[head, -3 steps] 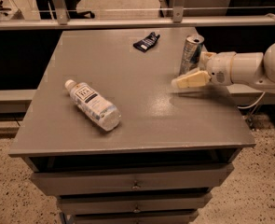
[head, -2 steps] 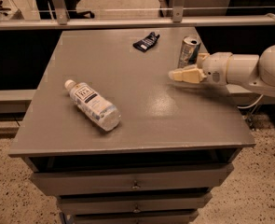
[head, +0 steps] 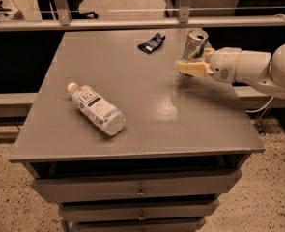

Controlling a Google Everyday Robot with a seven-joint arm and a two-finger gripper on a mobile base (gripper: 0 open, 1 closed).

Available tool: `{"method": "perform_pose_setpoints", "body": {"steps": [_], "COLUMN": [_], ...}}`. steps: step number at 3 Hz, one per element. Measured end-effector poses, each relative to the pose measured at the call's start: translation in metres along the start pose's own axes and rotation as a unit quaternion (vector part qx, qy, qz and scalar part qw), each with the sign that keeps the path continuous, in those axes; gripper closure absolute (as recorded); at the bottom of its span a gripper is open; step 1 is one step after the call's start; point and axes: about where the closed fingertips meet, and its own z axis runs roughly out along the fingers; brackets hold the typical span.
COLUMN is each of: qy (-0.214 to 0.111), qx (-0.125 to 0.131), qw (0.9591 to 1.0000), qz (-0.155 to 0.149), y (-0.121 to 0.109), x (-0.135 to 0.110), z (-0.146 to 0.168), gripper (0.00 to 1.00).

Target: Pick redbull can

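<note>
The tool [head: 193, 65] comes in from the right, closed low around the can [head: 195, 43] at the bench's [head: 132, 129] far right side; the can's long axis leans slightly off upright

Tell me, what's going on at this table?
The robot's arm reaches in from the right over the grey table. Its gripper is at the redbull can near the far right corner. The can is tilted and its lower end shows just below the gripper's finger, but a firm grasp cannot be confirmed. A clear plastic bottle lies on its side at front left, and a dark packet lies near the far edge, both apart from the gripper.
</note>
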Motion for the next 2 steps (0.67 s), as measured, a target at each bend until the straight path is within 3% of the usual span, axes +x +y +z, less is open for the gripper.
{"method": "perform_pose_setpoints", "body": {"steps": [1, 2], "qy": [-0.029, -0.03], "qx": [-0.027, -0.032], "qw": [0.9992, 0.999], "qz": [-0.002, -0.003], "y": [0.0144, 0.0168], "x": [-0.0422, -0.0448], "z": [-0.0097, -0.01], "gripper": [1.0, 1.0]}}
